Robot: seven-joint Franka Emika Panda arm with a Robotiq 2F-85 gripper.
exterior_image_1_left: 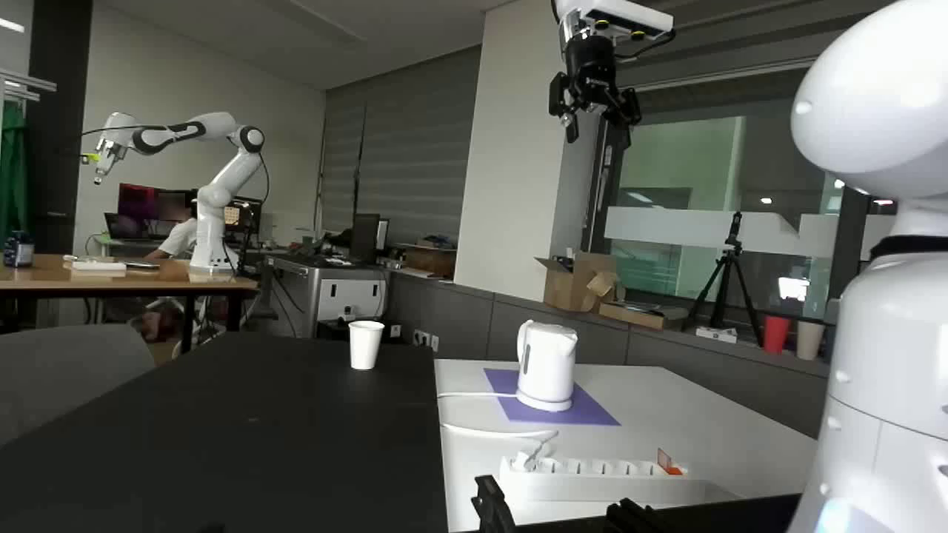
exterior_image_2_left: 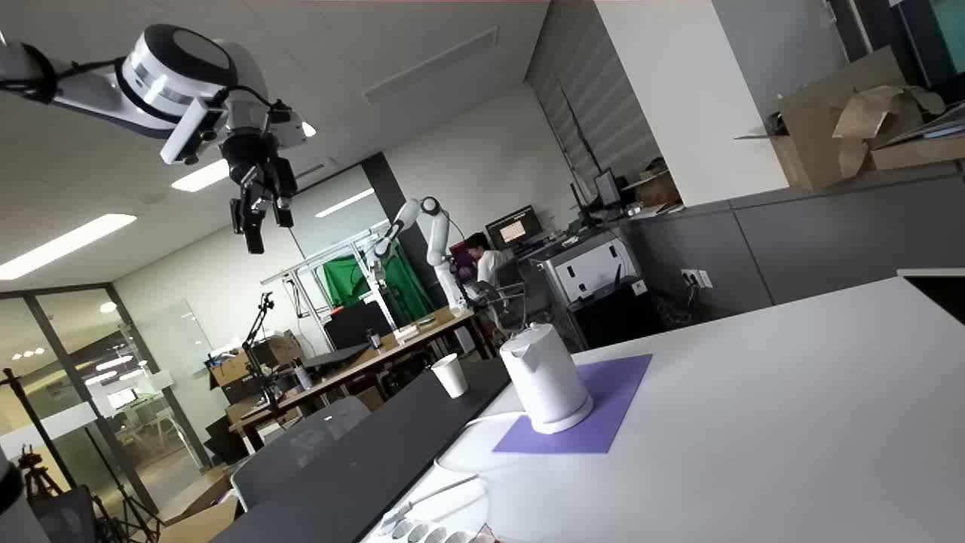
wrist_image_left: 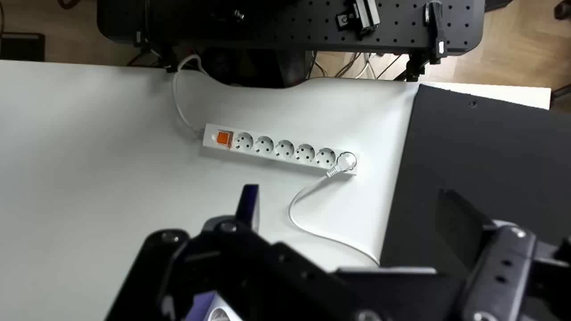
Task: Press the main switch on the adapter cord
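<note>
The end effector (exterior_image_1_left: 598, 135) hangs high above the white worktop (exterior_image_1_left: 703, 422), its fingers spread wide apart. The adapter cord (wrist_image_left: 275, 149) lies on that worktop, well below the fingertips. In the wrist view its orange main switch (wrist_image_left: 223, 137), at the left end, appears farther up and left than both fingertips.

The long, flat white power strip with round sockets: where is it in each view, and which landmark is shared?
In an exterior view: white power strip low, right of centre.
In an exterior view: strip cut off at bottom edge, just left of centre.
Wrist view: strip near the centre, whole.
Shared landmark: the white corded plug at the strip's end opposite the orange switch.
</note>
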